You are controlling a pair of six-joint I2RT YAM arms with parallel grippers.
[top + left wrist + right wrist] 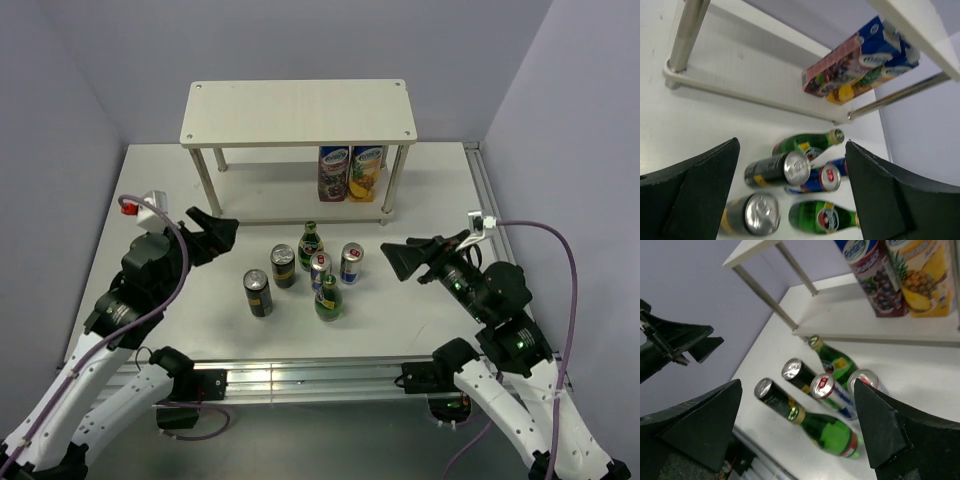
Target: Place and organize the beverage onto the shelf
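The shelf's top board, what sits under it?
A purple juice carton and a yellow one stand side by side at the right end of the lower board. The top board hides their tops.

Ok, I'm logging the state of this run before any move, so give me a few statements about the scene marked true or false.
1. Two juice cartons stand on the lower board of the shelf. True.
2. The left hand holds a can. False: it is open and holds nothing.
3. All six drinks stand on the table, in front of the shelf. True.
4. The right hand is shut. False: its jaws stand wide apart, with nothing between them.
5. The juice cartons are at the shelf's left end. False: in the top view they are at its right end.
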